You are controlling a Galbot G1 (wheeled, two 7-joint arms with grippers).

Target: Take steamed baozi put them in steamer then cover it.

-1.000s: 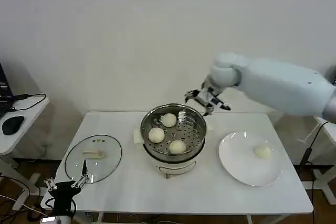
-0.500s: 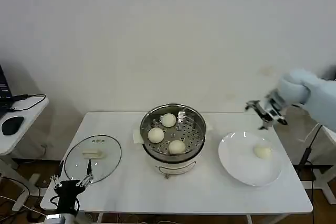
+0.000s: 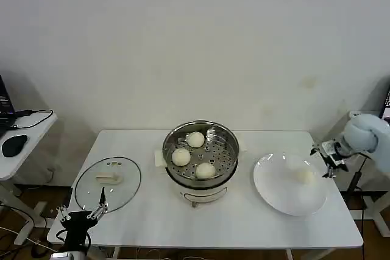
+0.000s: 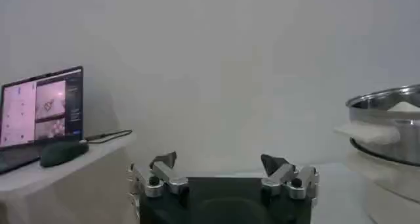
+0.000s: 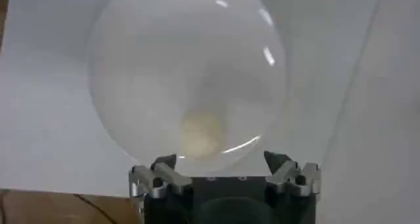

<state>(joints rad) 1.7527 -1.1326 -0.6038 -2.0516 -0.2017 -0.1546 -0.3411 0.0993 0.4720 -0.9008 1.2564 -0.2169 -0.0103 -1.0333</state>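
Three steamed baozi (image 3: 194, 155) sit in the open steamer (image 3: 201, 153) at mid-table; a fourth bun (image 3: 304, 176) lies on the white plate (image 3: 286, 194) to its right. The right gripper (image 3: 323, 154) hovers spread wide beside that plate. The cover (image 3: 108, 183) rests left, near the wide left gripper (image 3: 79, 214).

a white table (image 3: 244, 223) stood before a plain pale wall (image 3: 195, 41), and a flat white plate (image 3: 274, 193) lay on its right part. off to the left, a side desk (image 3: 18, 156) carried a black computer mouse (image 3: 13, 144), a cable (image 3: 33, 112) and an open laptop (image 4: 41, 110) with a lit screen.
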